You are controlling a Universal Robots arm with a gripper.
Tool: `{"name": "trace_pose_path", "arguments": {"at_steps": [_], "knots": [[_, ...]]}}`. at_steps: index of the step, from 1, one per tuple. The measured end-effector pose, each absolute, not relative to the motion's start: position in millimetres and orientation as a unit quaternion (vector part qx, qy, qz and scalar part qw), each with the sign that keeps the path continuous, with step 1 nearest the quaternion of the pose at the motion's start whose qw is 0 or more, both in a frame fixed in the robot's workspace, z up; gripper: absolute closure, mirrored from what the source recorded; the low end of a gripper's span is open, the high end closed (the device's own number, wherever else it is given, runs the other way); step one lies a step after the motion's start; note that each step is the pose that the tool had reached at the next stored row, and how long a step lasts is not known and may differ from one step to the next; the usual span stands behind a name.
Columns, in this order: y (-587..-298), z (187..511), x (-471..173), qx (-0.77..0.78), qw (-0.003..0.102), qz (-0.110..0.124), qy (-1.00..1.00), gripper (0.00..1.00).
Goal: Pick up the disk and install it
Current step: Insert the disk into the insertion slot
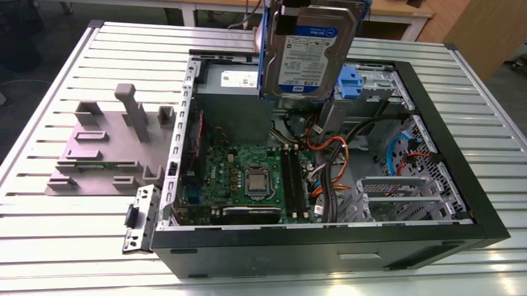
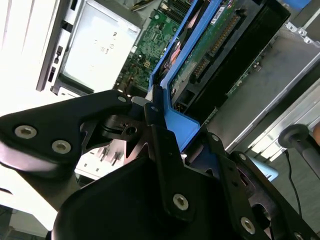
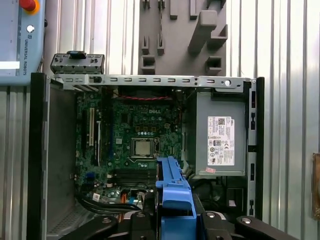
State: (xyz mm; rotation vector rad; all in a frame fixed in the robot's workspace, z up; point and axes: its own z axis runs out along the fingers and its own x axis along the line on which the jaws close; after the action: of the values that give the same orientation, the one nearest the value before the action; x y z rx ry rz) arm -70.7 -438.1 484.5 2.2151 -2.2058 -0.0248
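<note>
The disk [image 1: 309, 55], silver with a white-and-blue label and blue side rails, hangs upright in the air over the back half of the open computer case [image 1: 461, 154]. My gripper [image 1: 317, 6] holds it from above, shut on its top edge. In the second wrist view the black fingers [image 2: 160, 145] clamp the blue rail, and the disk's green circuit-board side [image 2: 210, 45] runs away from them. In the first wrist view the blue rail [image 3: 172, 192] sits between the fingers, above the case interior.
Inside the case lie the green motherboard [image 1: 247, 176], the grey power-supply box [image 3: 220, 140], orange and black cables [image 1: 346, 154] and a blue latch piece by the drive bay [image 1: 354, 80]. A grey fixture [image 1: 107, 142] stands on the slatted table [image 1: 66, 246] at the exterior view's left.
</note>
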Motion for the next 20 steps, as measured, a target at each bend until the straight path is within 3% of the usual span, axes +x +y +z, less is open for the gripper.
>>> {"name": "trace_pose_path", "arguments": {"at_steps": [20], "knots": [[-468,482,-71,0.707,0.008,-0.008,-0.707,0.63]]}}
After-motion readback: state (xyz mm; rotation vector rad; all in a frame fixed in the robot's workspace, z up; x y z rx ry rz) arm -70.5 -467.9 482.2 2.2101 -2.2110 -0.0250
